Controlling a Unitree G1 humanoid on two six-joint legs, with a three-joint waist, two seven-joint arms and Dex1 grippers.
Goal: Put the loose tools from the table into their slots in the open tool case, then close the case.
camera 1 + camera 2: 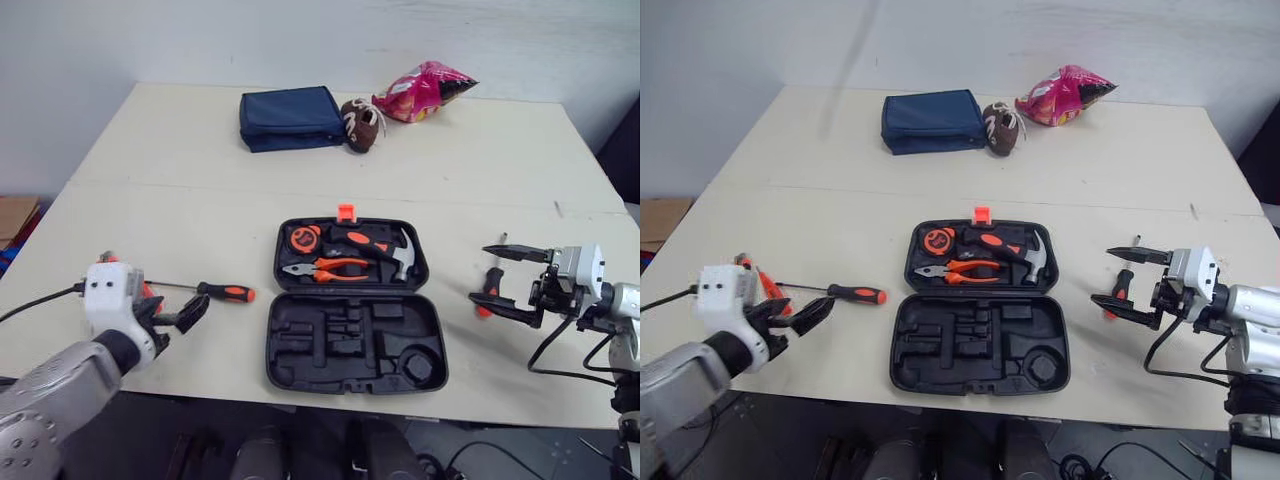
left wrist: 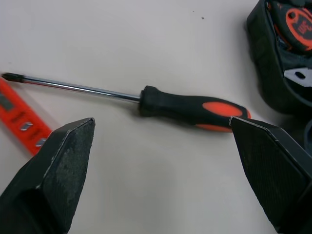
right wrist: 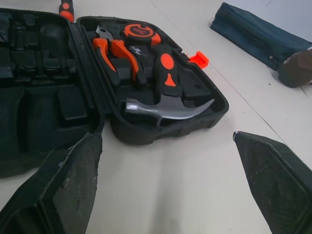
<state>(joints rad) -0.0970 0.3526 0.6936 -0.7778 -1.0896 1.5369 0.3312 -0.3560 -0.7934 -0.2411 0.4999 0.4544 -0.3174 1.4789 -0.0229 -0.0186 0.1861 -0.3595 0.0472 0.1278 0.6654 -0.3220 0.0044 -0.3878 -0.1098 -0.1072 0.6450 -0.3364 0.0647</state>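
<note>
A: So, where's the screwdriver (image 2: 165,103)?
B: Flat on the table (image 1: 150,180), just ahead of the left end effector (image 1: 175,312) and crosswise to its fingers. Its long axis runs side to side, handle toward the case (image 1: 352,345) and tip pointing away from it.
A: And that end effector?
B: Spread wide, holding nothing, low over the table. The forearm reaches in from the near edge. An orange strip tool (image 2: 19,117) lies by the finger on the tip side.
A: The right one?
B: The right end effector (image 1: 492,275) is wide too and empty, fingers aimed at the case, arm coming in from the side edge. A short tool (image 1: 492,285) lies on the table at its fingers; whether they touch, I can't tell.
A: Room to move?
B: Bare table between the right end effector and the case; the screwdriver's handle lies between the left one and the case. The case lies open flat, with hammer (image 1: 403,257), pliers (image 1: 335,268) and tape (image 1: 302,237) in the half farther from the near edge.
</note>
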